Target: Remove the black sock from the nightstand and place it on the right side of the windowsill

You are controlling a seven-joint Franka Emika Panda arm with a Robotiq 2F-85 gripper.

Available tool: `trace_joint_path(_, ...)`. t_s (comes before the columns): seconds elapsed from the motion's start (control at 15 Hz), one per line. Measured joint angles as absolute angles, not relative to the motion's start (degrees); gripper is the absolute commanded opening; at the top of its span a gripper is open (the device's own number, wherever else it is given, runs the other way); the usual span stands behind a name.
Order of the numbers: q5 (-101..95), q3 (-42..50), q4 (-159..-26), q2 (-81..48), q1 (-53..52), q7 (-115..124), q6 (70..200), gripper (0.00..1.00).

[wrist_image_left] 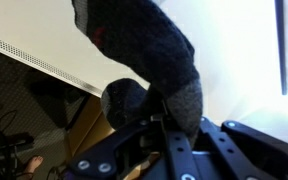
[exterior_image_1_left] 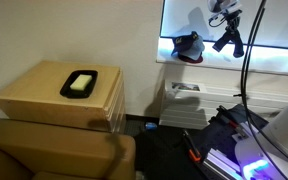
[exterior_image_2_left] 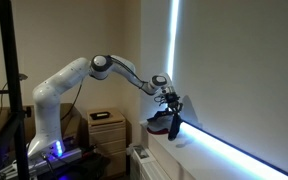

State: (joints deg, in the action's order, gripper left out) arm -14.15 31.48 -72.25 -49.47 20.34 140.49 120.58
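Observation:
My gripper (wrist_image_left: 170, 118) is shut on the black sock (wrist_image_left: 144, 45); dark grey knit fills the wrist view and runs away from the jaws. In both exterior views the gripper (exterior_image_1_left: 228, 30) (exterior_image_2_left: 171, 105) is up at the bright window. The sock (exterior_image_2_left: 175, 126) hangs from it just above the windowsill (exterior_image_1_left: 274, 63) (exterior_image_2_left: 224, 160). The wooden nightstand (exterior_image_1_left: 44, 95) stands low against the wall, far from the gripper.
A dark bundle with a red patch (exterior_image_1_left: 187, 47) (exterior_image_2_left: 158, 126) lies on the sill beside the gripper. A black tray with a pale item (exterior_image_1_left: 80, 83) sits on the nightstand. A radiator (exterior_image_1_left: 189, 100) is under the sill. The robot base and cables (exterior_image_1_left: 239, 130) are close by.

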Motion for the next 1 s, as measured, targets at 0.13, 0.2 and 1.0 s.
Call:
trace_joint_path(0.13,-13.97,31.48,-68.8,-51.53,21.82,141.76,117.54,0.58)
trace_joint_path(0.2,-13.47,31.39,-67.22,-52.19,22.7,142.02,116.61,0.64)
trace_joint_path(1.0,2.07,19.07,-59.83,-51.91,28.62,129.27,114.42,1.0)
